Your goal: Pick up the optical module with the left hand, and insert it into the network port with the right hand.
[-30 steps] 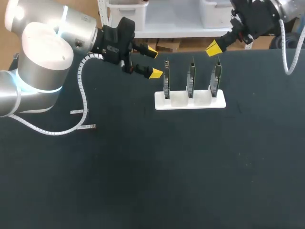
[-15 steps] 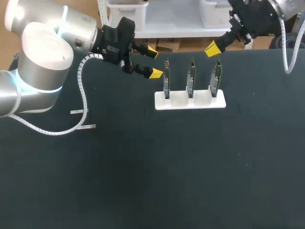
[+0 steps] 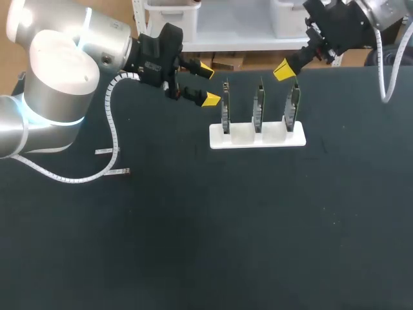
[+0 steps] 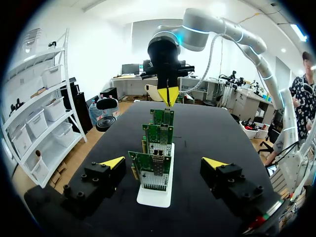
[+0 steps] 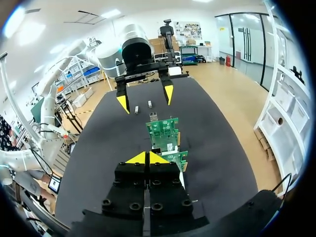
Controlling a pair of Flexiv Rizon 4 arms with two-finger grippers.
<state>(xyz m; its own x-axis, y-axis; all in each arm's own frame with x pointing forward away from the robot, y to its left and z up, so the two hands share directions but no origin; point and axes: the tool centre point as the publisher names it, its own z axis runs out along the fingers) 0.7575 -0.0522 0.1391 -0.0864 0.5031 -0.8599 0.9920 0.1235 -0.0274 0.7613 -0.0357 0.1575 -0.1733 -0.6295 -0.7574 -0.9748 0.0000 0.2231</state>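
Two small silvery optical modules (image 3: pixel 106 151) (image 3: pixel 117 172) lie on the black table at the left, far from both grippers; the right wrist view shows them (image 5: pixel 137 109) beyond the cards. Three green network cards (image 3: pixel 258 106) stand upright in a white stand (image 3: pixel 240 137). My left gripper (image 3: pixel 208 84) hovers open just left of the leftmost card (image 3: pixel 225 110), holding nothing. In its wrist view the gripper (image 4: pixel 164 163) faces the nearest card (image 4: pixel 150 170) and its metal port (image 4: pixel 157 159). My right gripper (image 3: pixel 284 70) is shut and empty above the rightmost card (image 3: pixel 292 106); its own view shows the gripper (image 5: pixel 147 158) with tips pressed together.
The cards stand in a row near the table's back edge (image 3: pixel 193 72). The left arm's white cable (image 3: pixel 111 129) loops over the table near the modules. Open black tabletop (image 3: pixel 226 226) spreads in front of the stand.
My right gripper has drifted slightly to the left above the rightmost card. The left arm and the modules have not moved.
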